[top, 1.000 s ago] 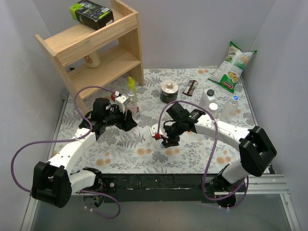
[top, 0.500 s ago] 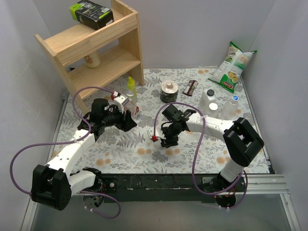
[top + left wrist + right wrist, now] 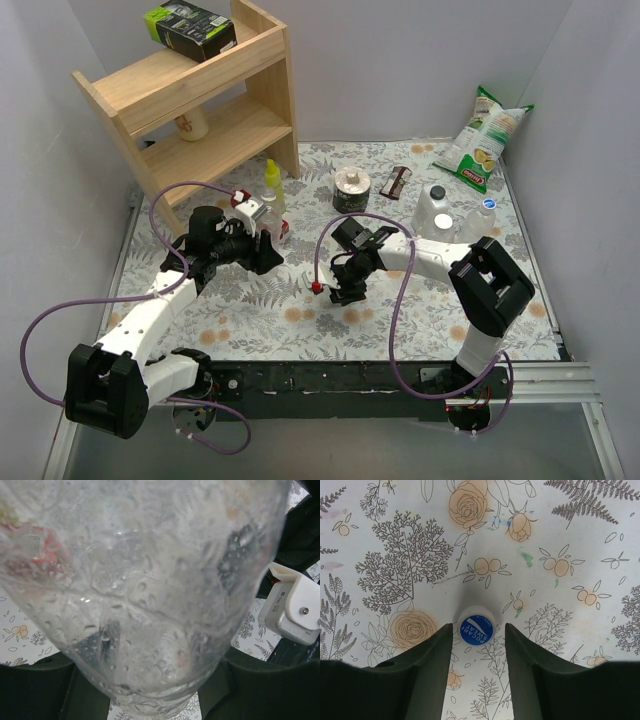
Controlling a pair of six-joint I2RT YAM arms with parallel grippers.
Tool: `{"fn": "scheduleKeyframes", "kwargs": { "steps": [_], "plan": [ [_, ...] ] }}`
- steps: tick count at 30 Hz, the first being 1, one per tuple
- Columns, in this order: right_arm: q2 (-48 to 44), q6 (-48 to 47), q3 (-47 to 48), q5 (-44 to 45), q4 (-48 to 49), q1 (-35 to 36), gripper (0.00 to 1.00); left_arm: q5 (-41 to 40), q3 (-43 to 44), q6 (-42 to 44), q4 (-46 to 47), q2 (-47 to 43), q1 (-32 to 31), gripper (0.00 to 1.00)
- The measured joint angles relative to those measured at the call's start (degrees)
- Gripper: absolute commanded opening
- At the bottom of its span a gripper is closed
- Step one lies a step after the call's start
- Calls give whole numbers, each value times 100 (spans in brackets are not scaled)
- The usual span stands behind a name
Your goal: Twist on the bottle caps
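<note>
My left gripper [image 3: 262, 243] is shut on a clear bottle [image 3: 279, 231] and holds it off the table at the left. In the left wrist view the bottle [image 3: 145, 580] fills the frame between the dark fingers [image 3: 50, 690], with a red thing behind it showing through at its upper left. My right gripper [image 3: 346, 290] is open and points down at the table's middle. In the right wrist view a blue-topped white bottle cap [image 3: 476, 629] lies flat on the floral cloth between the open fingers [image 3: 425, 665], touching neither. The top view does not show this cap.
Clear bottles [image 3: 432, 205] [image 3: 481, 217] stand at the right. A yellow squeeze bottle [image 3: 271, 180], a tin [image 3: 351, 190] and a brown bar [image 3: 397, 181] sit at the back. A wooden shelf [image 3: 200, 100] stands at the back left, a chips bag [image 3: 482, 138] at the back right.
My right gripper has shifted a little to the left over the table's middle, its arm folding in. My left arm with the bottle has barely moved.
</note>
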Motion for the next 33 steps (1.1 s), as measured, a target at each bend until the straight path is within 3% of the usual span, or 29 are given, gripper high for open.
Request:
{"fn": "scheduleKeyframes", "kwargs": {
  "steps": [13,19,24,29,33],
  "plan": [
    [120,-57,0,15,9,72,46,0,0,-4,17,0,22,0],
    [122,-98,0,37,22,107,28,7,-2,-2,22,0,22,0],
    [74,-151,85,120,-299,111,21,452,-92,319,70,15,22,0],
    [-168,-37,1220,-52,-1567,-66,21,1189,-658,1158,533,94,-131,0],
    [-678,109,2636,-479,-2507,-396,21,1353,-1386,1609,1355,138,-710,0]
  ]
}}
